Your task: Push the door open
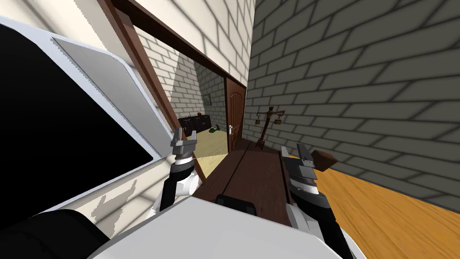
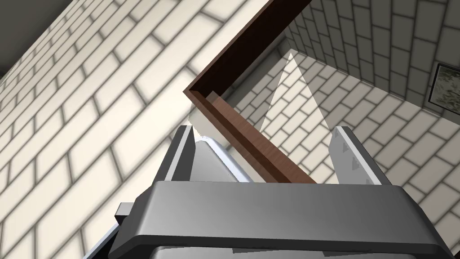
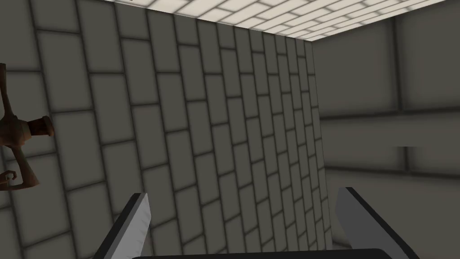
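A brown panelled door (image 1: pixel 236 114) with a white handle (image 1: pixel 230 129) stands at the far side of a wide doorway, swung away from the opening. The doorway's brown frame (image 1: pixel 148 76) runs along the pale brick wall. My left gripper (image 1: pixel 185 135) is open beside the near frame post, touching nothing. In the left wrist view its fingers (image 2: pixel 183 150) stand apart, with the frame's upper corner (image 2: pixel 211 96) seen between them. My right gripper (image 1: pixel 294 150) is open over a dark wooden floor, facing the grey brick wall; the right wrist view shows its fingers (image 3: pixel 134 225) wide apart.
A dark wooden floor (image 1: pixel 256 180) lies ahead, carrying a brown stand with hanging lanterns (image 1: pixel 268 123); a brown block (image 1: pixel 324 159) is off to the right. A large white-framed black panel (image 1: pixel 112 90) crowds the left. Beyond the doorway are a lit floor and a dark cabinet (image 1: pixel 195 122).
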Robot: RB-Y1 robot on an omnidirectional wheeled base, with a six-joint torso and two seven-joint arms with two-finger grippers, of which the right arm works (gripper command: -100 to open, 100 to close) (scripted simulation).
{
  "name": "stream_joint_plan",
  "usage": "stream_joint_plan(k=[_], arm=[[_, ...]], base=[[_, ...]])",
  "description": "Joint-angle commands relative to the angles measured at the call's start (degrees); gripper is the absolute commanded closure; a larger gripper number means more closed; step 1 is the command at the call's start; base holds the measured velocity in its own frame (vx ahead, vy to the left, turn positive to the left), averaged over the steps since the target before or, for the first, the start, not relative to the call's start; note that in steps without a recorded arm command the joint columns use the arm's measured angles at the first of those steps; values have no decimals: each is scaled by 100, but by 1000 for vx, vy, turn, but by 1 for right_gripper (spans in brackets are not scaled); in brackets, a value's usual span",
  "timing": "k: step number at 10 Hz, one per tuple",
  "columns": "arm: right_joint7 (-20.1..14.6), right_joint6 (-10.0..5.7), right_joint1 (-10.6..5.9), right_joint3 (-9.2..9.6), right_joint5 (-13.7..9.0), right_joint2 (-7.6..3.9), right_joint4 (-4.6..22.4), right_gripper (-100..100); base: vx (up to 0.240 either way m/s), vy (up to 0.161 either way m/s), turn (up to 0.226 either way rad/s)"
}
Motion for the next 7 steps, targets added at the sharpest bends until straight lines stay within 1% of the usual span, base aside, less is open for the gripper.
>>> stream_joint_plan(k=[1,4,7], arm=[[-55,11,8,87,72,-50,58,-100],[-140,29,21,222,183,-117,147,-100],[-281,58,42,443,365,-213,293,-100]], base=[[191,57,12],[190,-22,46],[228,-15,51]])
